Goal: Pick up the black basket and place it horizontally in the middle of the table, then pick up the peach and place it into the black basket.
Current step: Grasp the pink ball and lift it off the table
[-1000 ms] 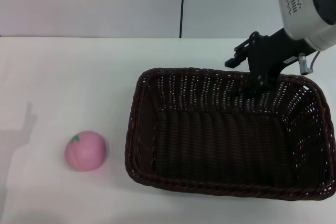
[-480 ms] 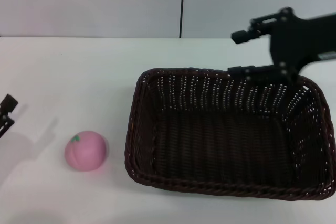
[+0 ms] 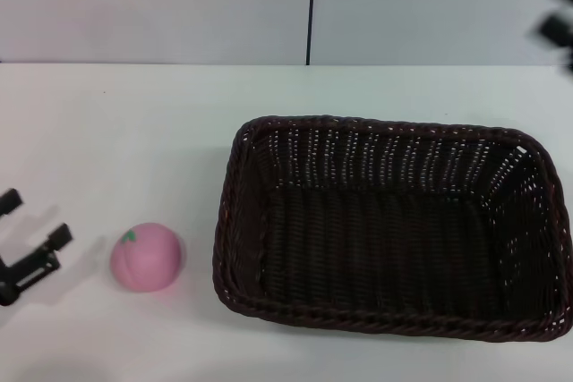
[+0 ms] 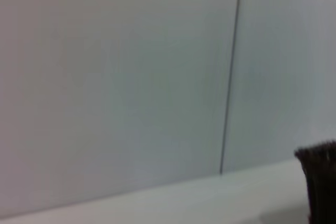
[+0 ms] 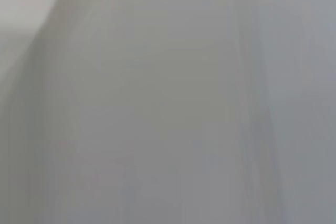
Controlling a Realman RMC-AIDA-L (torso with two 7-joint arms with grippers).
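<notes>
Head view: left gripper (image 3: 34, 234) (open) beside peach (image 3: 147, 257).

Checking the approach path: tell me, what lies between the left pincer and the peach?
Nothing: in the head view only bare white table separates the left pincer from the peach, which sits beside the black basket.

One black basket (image 3: 391, 225) sits on the single white table (image 3: 134, 131). One peach (image 3: 147, 257) lies just beside the basket. Two grippers show: left gripper (image 3: 34, 232), right gripper (image 3: 560, 20).
</notes>
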